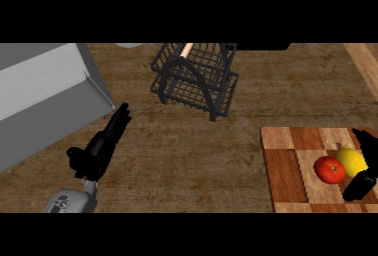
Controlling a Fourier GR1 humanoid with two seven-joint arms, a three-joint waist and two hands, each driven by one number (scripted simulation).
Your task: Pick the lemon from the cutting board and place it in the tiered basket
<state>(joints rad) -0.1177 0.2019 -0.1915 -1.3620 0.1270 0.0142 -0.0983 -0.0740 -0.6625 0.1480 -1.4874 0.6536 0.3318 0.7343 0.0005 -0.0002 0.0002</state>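
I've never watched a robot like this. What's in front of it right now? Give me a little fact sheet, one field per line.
surface: brown counter
cutting board: wooden, lower right
lemon: on the cutting board, right of the tomato
tomato: red, on the cutting board, next to the lemon
tiered basket: black wire, top centre, well apart from the cutting board
grey box: upper left
left hand: open, holding nothing, at the left
right hand: at the right edge by the lemon, partly cut off; grip unclear
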